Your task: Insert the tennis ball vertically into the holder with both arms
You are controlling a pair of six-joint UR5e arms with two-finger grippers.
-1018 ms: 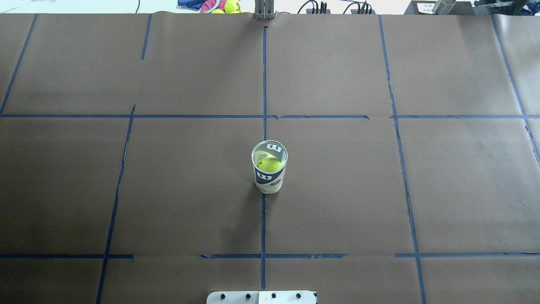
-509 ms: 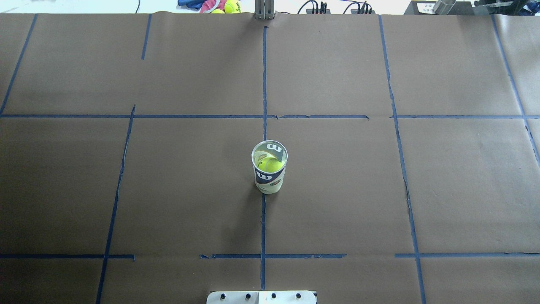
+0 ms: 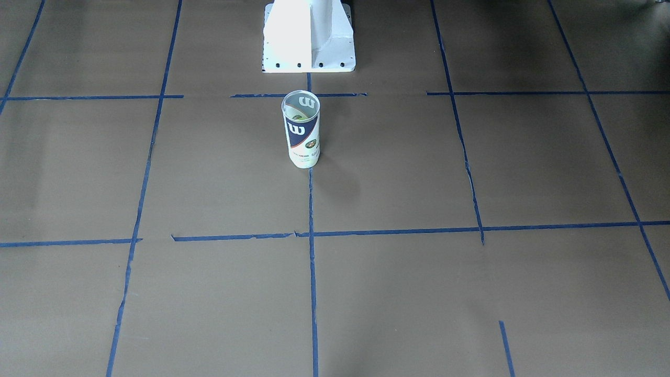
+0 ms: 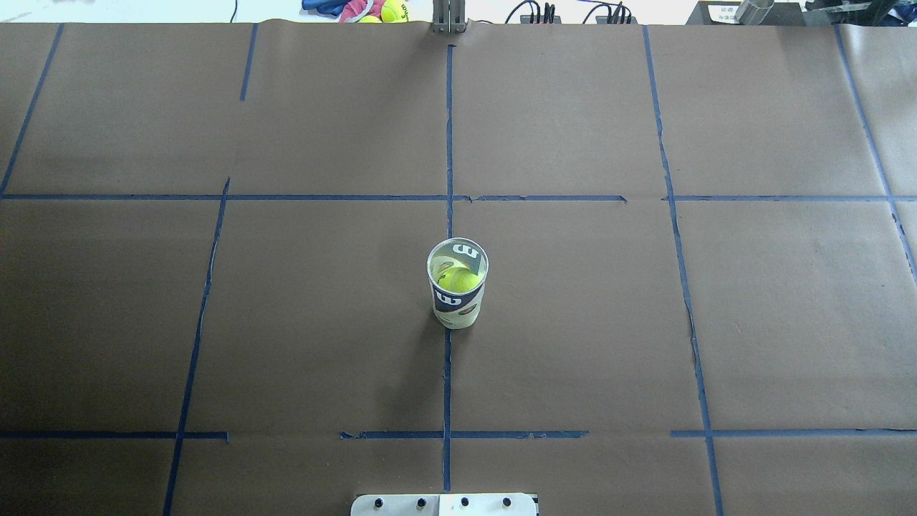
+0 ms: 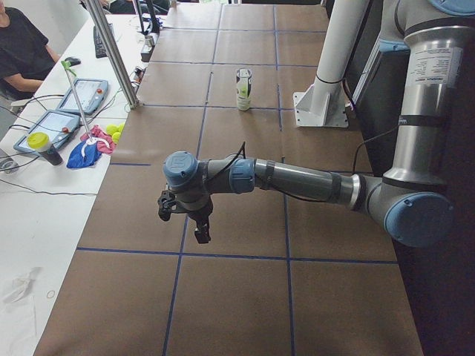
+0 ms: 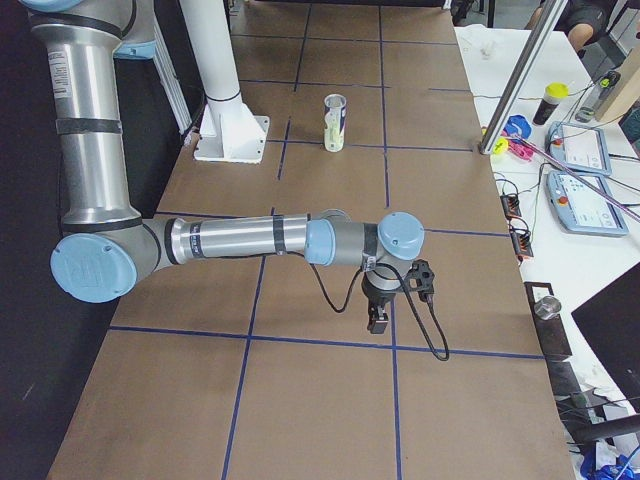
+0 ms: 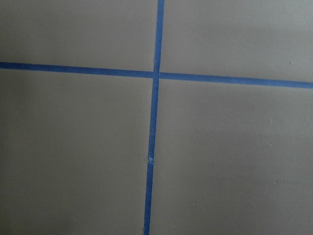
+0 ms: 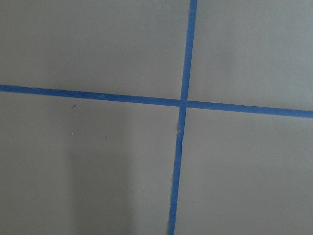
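Observation:
The holder (image 4: 457, 301), a clear can with a navy-and-white "W" label, stands upright on the table's centre line, mouth up. It also shows in the front view (image 3: 301, 131) and in both side views (image 5: 243, 89) (image 6: 336, 122). The tennis ball (image 4: 458, 281) sits inside it, below the rim. My left gripper (image 5: 194, 226) hangs over the table far from the can, and so does my right gripper (image 6: 380, 320). Both show only in the side views, and both are open. Both wrist views show only brown paper with crossed blue tape.
The white pedestal base (image 3: 309, 36) stands close behind the can on the robot's side. Spare balls and a cloth (image 4: 392, 10) lie past the table's far edge beside a metal post (image 4: 449, 18). Tablets (image 5: 82, 95) lie on the operators' desk.

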